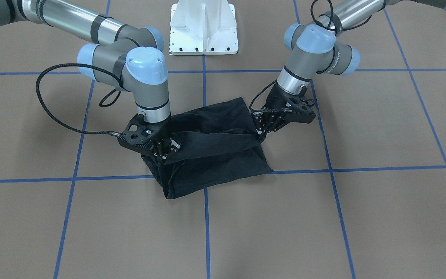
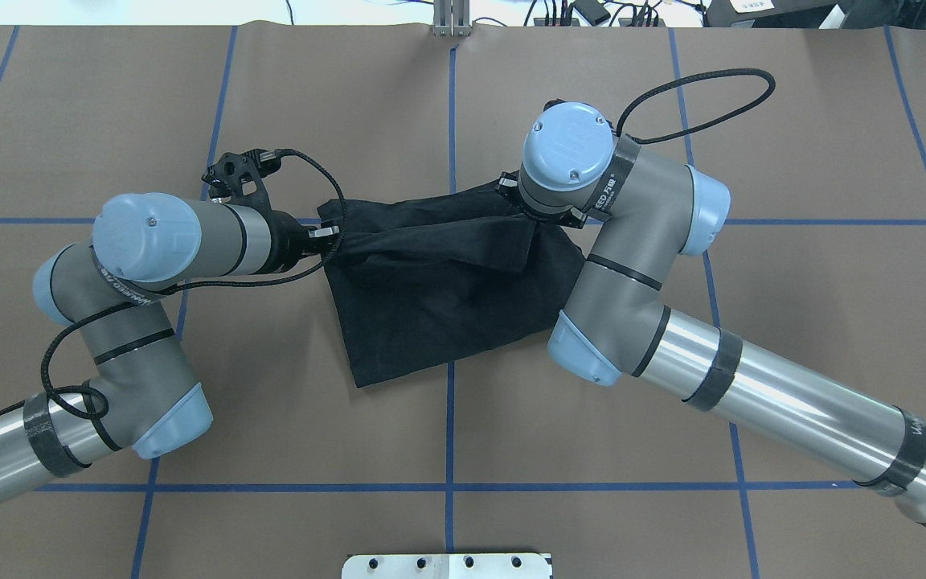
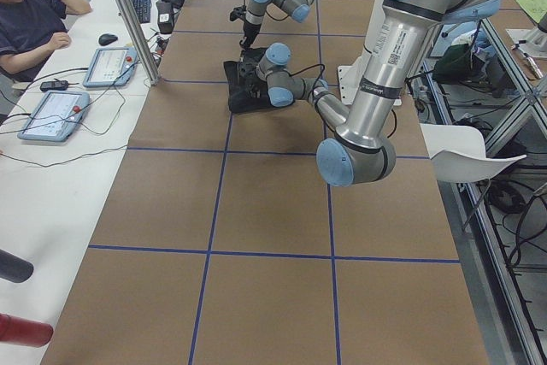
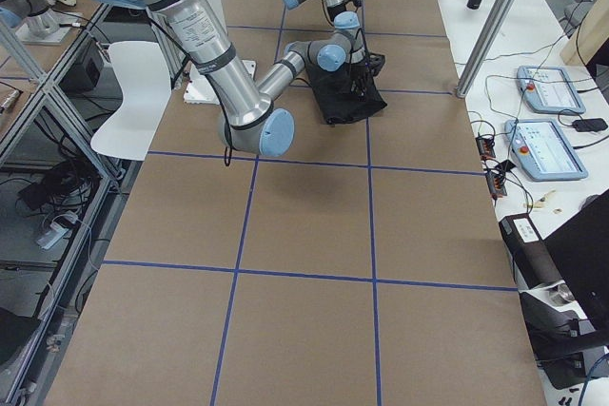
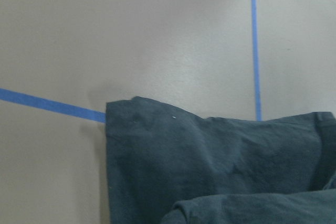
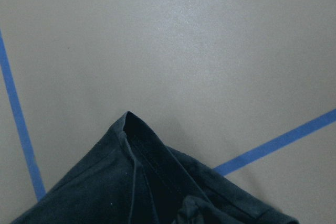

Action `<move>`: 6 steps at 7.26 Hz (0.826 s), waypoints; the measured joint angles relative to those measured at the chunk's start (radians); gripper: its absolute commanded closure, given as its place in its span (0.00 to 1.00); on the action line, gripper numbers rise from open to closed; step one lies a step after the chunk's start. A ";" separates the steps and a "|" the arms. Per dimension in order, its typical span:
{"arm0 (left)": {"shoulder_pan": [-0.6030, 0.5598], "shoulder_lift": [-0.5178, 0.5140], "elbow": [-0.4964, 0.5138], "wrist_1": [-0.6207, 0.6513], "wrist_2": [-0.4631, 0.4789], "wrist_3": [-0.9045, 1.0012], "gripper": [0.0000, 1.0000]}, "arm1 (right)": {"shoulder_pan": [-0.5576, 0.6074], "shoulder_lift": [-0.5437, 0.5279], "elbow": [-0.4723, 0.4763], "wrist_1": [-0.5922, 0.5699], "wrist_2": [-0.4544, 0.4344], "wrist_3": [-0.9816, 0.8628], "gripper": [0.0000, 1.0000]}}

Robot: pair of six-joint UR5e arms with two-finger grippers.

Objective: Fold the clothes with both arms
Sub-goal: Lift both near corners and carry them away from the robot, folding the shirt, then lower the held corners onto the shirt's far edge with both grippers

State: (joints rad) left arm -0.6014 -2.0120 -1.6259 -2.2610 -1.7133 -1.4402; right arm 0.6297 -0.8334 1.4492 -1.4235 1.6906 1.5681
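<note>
The brown table (image 1: 362, 217) is crossed by blue tape lines, and the black T-shirt (image 1: 215, 159) lies bunched near its middle with one layer pulled taut across the top. The left tool (image 1: 262, 133) is clamped on one end of that layer. The right tool (image 1: 164, 152) is pinched tight on the other end.
</note>
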 measured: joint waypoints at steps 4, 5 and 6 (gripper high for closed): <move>-0.010 -0.031 0.043 -0.005 0.000 0.020 0.00 | 0.024 0.052 -0.099 0.033 0.004 -0.046 0.00; -0.028 -0.033 0.039 -0.009 -0.020 0.032 0.00 | 0.047 0.070 -0.101 0.029 0.045 -0.067 0.00; -0.061 -0.032 0.033 -0.011 -0.075 0.078 0.00 | 0.073 0.084 -0.094 0.024 0.118 -0.092 0.00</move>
State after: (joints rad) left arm -0.6629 -2.0436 -1.5929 -2.2720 -1.7888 -1.3617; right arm 0.7022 -0.7496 1.3554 -1.4000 1.8089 1.4763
